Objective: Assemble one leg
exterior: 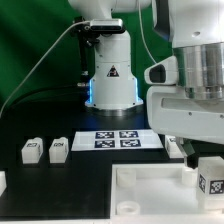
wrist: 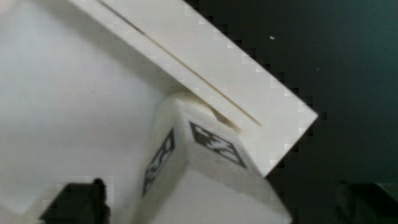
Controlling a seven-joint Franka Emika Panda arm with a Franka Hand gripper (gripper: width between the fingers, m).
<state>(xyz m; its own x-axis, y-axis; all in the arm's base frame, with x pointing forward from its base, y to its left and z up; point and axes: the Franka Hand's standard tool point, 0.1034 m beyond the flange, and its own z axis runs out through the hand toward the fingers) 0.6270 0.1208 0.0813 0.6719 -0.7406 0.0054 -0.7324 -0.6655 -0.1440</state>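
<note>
A leg [exterior: 210, 178], a stubby white peg with a black-and-white tag, stands at the corner of the large flat white board [exterior: 150, 192] on the exterior view's right. My gripper [exterior: 203, 160] hangs right over it. In the wrist view the leg [wrist: 205, 160] sits between my two dark fingers [wrist: 80, 205], with a gap showing on each side, so the jaws are open around it and not touching it. The board [wrist: 71, 110] fills much of that view, its raised edge running past the leg. Two more legs [exterior: 32, 150] [exterior: 58, 148] lie on the black table at the exterior view's left.
The marker board [exterior: 118, 138] lies in the middle of the table in front of the robot base [exterior: 108, 70]. Another white part [exterior: 2, 182] shows at the far left edge. A cable runs behind the base.
</note>
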